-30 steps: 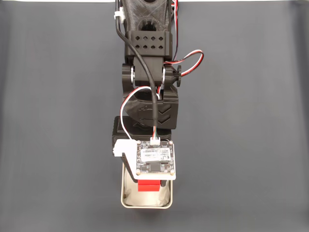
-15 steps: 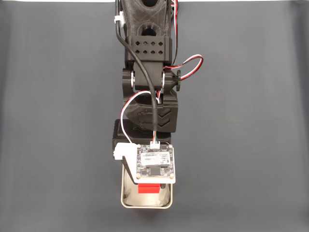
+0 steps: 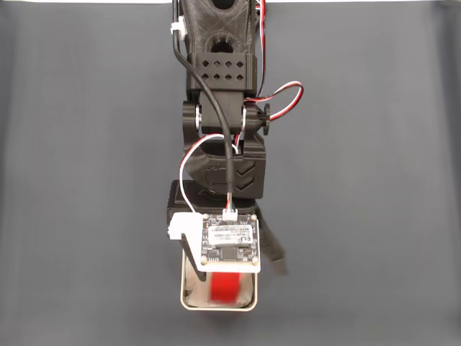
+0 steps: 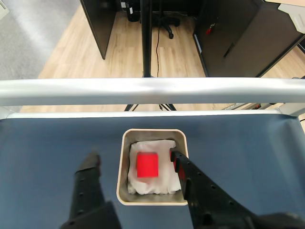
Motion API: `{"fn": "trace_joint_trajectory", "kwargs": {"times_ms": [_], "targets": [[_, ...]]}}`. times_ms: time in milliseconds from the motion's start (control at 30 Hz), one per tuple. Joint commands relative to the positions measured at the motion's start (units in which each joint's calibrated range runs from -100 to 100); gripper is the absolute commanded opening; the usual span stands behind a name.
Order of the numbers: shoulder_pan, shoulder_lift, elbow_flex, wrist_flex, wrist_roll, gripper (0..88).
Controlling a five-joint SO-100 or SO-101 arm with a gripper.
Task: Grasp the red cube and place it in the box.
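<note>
A dark blue-grey surface fills the lower part of the wrist view, edged at its far side by a pale metal rail, with a wooden floor and dark furniture beyond. On the left of that view one black finger of the tool stands outside the box, over the bare surface. In the middle, the red cube lies on the white wrinkled lining inside the box, touched by neither finger. To the right, the other finger reaches over the box's right rim. The tool is spread wide, holding nothing. In the fixed view the arm reaches down to the box, where the red cube shows below a circuit board.
</note>
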Motion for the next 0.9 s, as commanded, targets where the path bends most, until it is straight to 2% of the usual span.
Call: {"fn": "trace_joint_trajectory", "kwargs": {"times_ms": [0,867], "targets": [[0.6,-0.9,-3.0,-1.7,-0.2,45.8],[0.7,-2.4,-1.5,-2.0,0.3,48.1]]}}
